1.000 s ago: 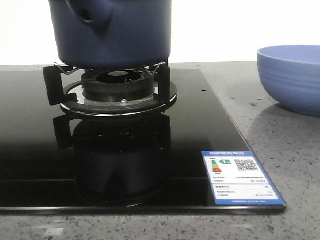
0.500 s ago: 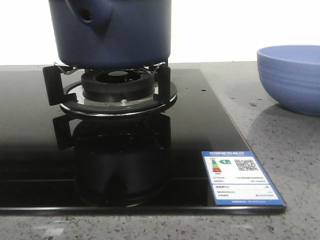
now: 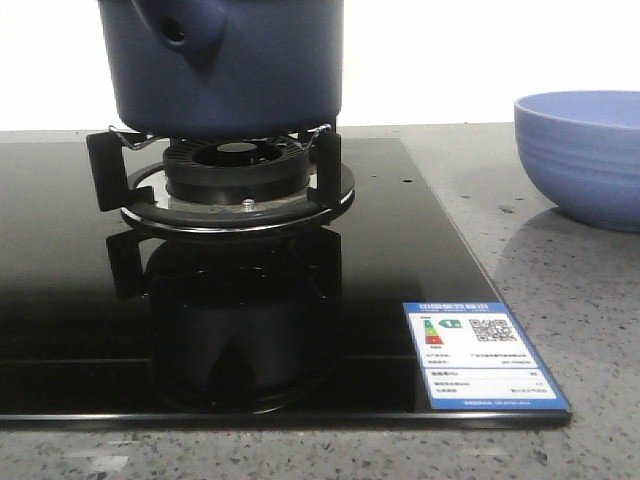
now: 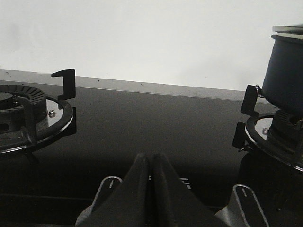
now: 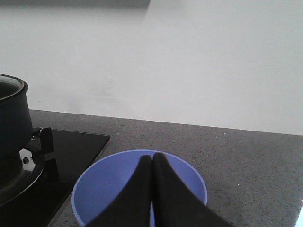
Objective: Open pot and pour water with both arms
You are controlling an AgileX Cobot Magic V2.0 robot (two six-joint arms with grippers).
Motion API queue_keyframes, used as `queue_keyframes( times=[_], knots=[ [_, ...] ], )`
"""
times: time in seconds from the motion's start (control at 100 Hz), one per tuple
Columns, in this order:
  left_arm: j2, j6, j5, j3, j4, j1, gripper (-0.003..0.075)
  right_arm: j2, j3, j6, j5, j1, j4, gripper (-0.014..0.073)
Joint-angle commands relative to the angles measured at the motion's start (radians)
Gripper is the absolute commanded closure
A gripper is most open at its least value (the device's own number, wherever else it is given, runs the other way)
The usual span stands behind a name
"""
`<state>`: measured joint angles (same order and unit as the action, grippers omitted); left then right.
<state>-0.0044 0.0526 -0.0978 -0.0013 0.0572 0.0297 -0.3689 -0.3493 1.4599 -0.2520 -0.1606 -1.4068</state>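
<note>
The dark navy pot [image 3: 240, 65] stands on the burner grate [image 3: 235, 180] of the black glass hob, its holed side knob [image 3: 180, 30] facing the front camera. Its top is cut off in the front view. It also shows in the left wrist view [image 4: 285, 71] with a metal-rimmed lid [image 4: 288, 30] on it, and at the edge of the right wrist view [image 5: 12, 118]. My left gripper [image 4: 151, 156] is shut and empty over the hob between two burners. My right gripper [image 5: 152, 157] is shut and empty above the light blue bowl [image 5: 109, 184].
The light blue ribbed bowl [image 3: 585, 155] sits on the grey speckled counter to the right of the hob. A second burner with grate [image 4: 31, 113] lies left of the pot. A blue energy label [image 3: 482, 355] is stuck on the hob's front right corner. A white wall stands behind.
</note>
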Motion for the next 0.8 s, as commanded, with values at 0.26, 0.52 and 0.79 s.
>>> queue_keyframes(
  times=[0.26,0.52,0.79],
  knots=[
    [-0.028,0.009,0.068,0.034,0.0,0.01,0.0741,-0.003,-0.026,0.01,0.017,0.0,-0.026,0.0656],
    [-0.028,0.009,0.068,0.034,0.0,0.01,0.0741,-0.003,-0.026,0.01,0.02,0.0,-0.026,0.0656],
    [-0.028,0.009,0.068,0.034,0.0,0.01,0.0741,-0.003,-0.028,-0.453,0.066,0.0,0.397,0.0656]
  ],
)
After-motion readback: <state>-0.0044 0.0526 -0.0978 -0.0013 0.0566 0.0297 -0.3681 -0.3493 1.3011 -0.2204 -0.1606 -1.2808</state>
